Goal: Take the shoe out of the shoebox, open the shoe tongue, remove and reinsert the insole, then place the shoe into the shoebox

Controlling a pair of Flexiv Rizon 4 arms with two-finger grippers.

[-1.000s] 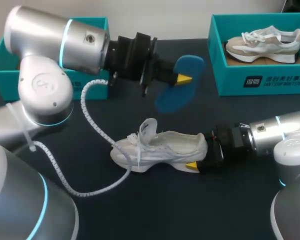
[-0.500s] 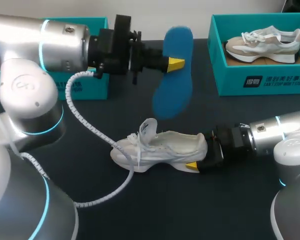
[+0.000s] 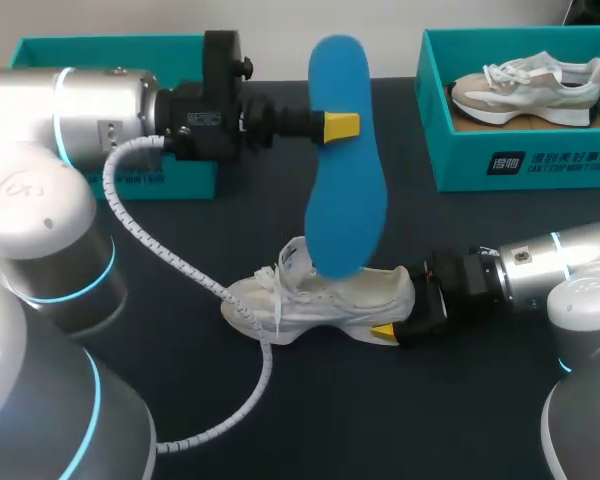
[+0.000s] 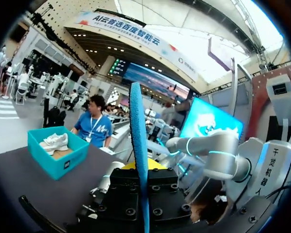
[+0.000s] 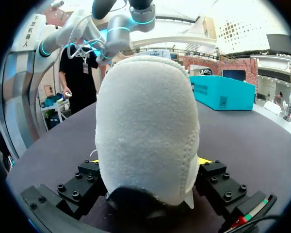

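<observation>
1. Robot manipulation test station of the lab or demo kind; nothing domestic or retail about the setup.
2. Two silver arms with lit cyan joint rings reach over one dark bench (image 3: 280, 420): left arm (image 3: 90, 110), right arm (image 3: 550, 270). A white coiled cable (image 3: 265, 375) hangs off the left arm.
3. Staged props: a teal right shoebox (image 3: 520, 160) at far right holds a beige shoe (image 3: 525, 88); a teal left shoebox (image 3: 185, 178) sits at far left.
4. The left gripper (image 3: 340, 127) pinches a blue insole (image 3: 345, 190) upright over a white shoe (image 3: 320, 295). The right gripper (image 3: 385, 332) clamps that shoe's heel on the bench.
</observation>
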